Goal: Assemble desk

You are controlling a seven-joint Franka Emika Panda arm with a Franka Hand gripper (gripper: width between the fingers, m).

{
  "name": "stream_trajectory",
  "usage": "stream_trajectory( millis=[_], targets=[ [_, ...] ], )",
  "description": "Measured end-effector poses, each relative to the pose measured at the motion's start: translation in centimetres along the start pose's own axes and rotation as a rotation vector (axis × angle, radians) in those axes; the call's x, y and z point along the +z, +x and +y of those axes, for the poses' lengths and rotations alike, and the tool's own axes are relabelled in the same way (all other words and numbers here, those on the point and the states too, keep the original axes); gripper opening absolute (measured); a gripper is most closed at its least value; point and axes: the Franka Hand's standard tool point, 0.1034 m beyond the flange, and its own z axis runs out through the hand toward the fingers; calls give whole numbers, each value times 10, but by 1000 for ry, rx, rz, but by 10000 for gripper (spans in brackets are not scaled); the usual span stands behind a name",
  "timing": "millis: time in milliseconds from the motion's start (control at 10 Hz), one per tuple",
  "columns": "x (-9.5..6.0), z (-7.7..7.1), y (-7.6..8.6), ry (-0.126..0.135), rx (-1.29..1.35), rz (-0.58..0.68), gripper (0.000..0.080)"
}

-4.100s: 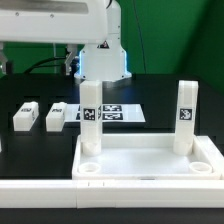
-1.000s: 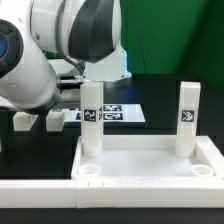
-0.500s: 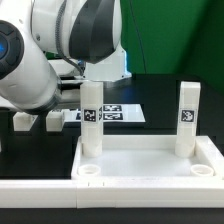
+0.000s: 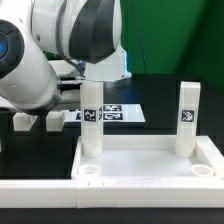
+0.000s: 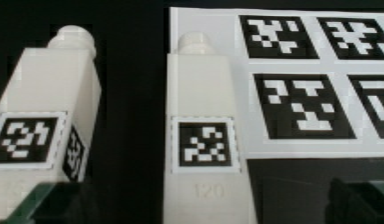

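The desk top (image 4: 150, 160), a white tray with a raised rim, lies at the front of the exterior view. Two white legs stand upright in its far corners, one (image 4: 91, 120) on the exterior view's left and one (image 4: 186, 115) on its right. Two more legs lie loose on the black table, one (image 4: 22, 120) (image 5: 47, 120) farther out and one (image 4: 55, 119) (image 5: 207, 120) nearer the marker board. My gripper (image 5: 207, 198) is open above that nearer leg, a dark finger (image 5: 56, 197) on each side, not touching it. In the exterior view the arm (image 4: 60, 50) hides the gripper.
The marker board (image 4: 112, 112) (image 5: 322, 90) lies flat just beside the leg between my fingers. The bulky arm fills the upper part of the exterior view's left. A white rail (image 4: 40, 188) runs along the front edge.
Since the earliest frame the arm has swung in over the loose legs on the exterior view's left. Over the last second nothing has visibly moved.
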Motion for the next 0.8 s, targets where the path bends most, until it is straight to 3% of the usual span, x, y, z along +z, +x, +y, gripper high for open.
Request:
stream_trajectory(
  millis=[600,800],
  targets=[
    [1,0,0,0,1,-2,648],
    [11,7,1,13,10,-31,648]
  ],
)
